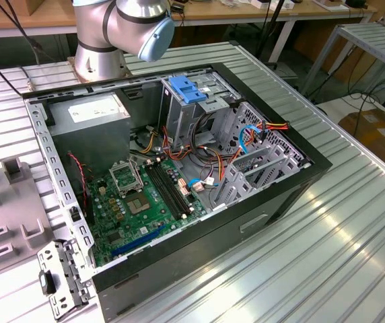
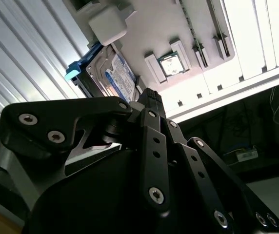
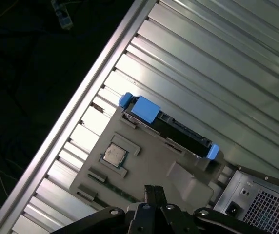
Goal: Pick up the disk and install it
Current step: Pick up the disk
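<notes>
Disk (image 3: pixel 171 130) is spotted standing on edge in its light-blue carrier, slotted along the rim of the grey fixture (image 3: pixel 149 168). End effector (image 3: pixel 154 190) is seen poised over the fixture, fingers pressed together, nothing pinched, apart from the disk. A processor chip (image 3: pixel 115 155) is seated in the fixture; the fixture is carried by the ribbed counter (image 3: pixel 217 58).
</notes>
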